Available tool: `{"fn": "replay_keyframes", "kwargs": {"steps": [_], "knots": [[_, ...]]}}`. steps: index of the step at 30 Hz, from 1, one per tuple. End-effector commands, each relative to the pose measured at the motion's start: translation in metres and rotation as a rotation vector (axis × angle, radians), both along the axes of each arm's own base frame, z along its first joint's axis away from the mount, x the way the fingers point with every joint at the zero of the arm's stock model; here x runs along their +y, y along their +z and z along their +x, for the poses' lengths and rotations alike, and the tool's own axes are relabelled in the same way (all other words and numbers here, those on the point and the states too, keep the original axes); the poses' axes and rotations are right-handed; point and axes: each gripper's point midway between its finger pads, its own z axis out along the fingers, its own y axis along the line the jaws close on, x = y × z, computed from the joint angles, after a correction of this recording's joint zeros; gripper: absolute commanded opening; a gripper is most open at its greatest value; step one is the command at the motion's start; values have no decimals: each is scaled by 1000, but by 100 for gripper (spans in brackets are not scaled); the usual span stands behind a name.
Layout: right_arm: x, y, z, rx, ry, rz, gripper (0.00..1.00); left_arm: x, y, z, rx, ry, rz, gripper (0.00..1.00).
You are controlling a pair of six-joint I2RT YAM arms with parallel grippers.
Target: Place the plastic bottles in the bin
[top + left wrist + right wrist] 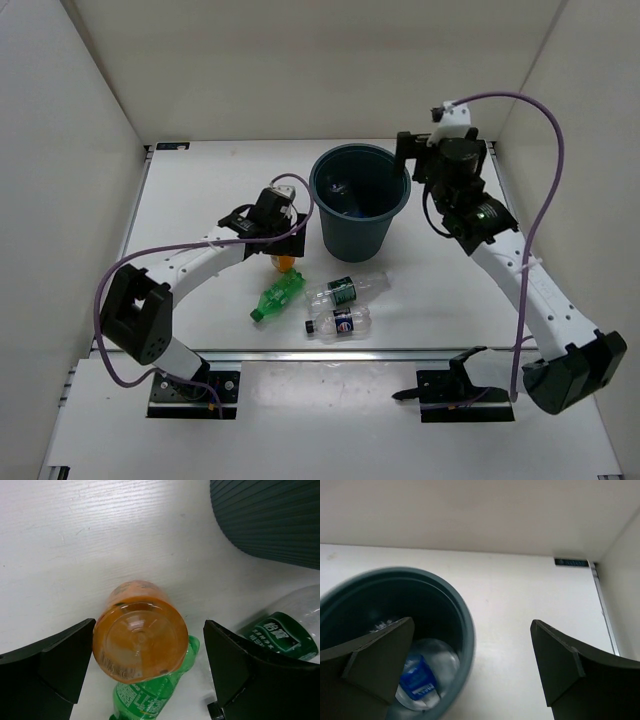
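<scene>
The dark teal bin (pixel 360 215) stands mid-table, with a clear blue-labelled bottle (pixel 420 680) inside it. My left gripper (pixel 283 238) is open and straddles the short orange bottle (pixel 140 639), whose round end faces the wrist camera. That bottle sits close to the left finger (pixel 55 665), with a gap to the right finger (pixel 240 670). A green bottle (pixel 278 297) lies just in front of it, with part under the orange bottle (pixel 150 695). Two clear bottles lie nearby, one green-labelled (pixel 345 290) and one blue-labelled (pixel 338 321). My right gripper (pixel 408 160) is open and empty at the bin's right rim (pixel 467 630).
White walls close in the table on the left, back and right. The bin's ribbed wall (pixel 270 520) is close to the right of my left gripper. The green-labelled bottle (pixel 280 635) lies just beyond the left gripper's right finger.
</scene>
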Motion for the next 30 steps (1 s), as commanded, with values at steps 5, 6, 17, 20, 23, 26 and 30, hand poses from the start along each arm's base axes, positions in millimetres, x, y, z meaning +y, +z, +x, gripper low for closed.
{"fn": "replay_keyframes", "kwargs": {"steps": [5,6,17,20,23,26,30], "knots": [[-72,-35,-38,86,-190,124,99,9,-3,3,-16,43,47,77],[-78,-37,-41,88,-210,147,99,7,4,5,-32,43,32,71],[-126,-237,-108,668,-339,163,100,35,118,30,-266,155,-5,37],[-115,-261,-114,772,-313,144,99,31,189,42,-418,159,-58,35],[-108,-261,-112,758,-313,112,100,2,254,46,-544,69,-183,37],[-101,-250,-105,701,-277,142,99,-40,297,45,-623,-48,-268,39],[-101,-235,-103,666,-255,199,99,-98,305,55,-636,-160,-280,41]]}}
